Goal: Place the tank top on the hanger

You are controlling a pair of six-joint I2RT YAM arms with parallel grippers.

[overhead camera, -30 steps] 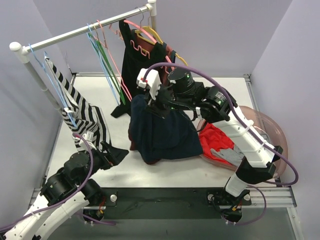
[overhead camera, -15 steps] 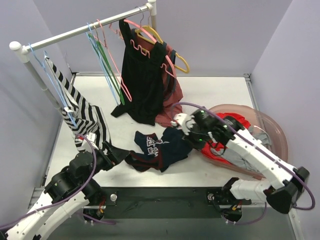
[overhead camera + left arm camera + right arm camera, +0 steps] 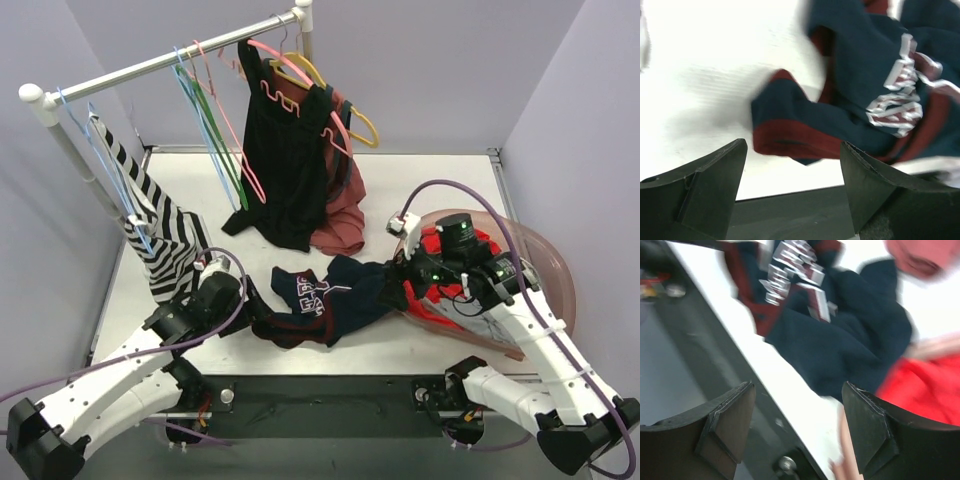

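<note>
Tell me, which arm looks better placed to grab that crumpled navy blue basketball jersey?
Left, probably: the left gripper stands open with a red-trimmed fold of the navy blue basketball jersey just ahead between its fingers. The right gripper, also open, has table edge and part of the jersey ahead.

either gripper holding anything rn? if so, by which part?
Nothing is held. The left gripper and right gripper both stand open, with no cloth between their fingers. The navy jersey lies crumpled on the table between them.

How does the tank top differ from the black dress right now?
The tank top lies crumpled on the table; the black dress hangs upright from the rail. The tank top is navy with red trim and white lettering; the black dress is plain. Both are dark garments.
</note>
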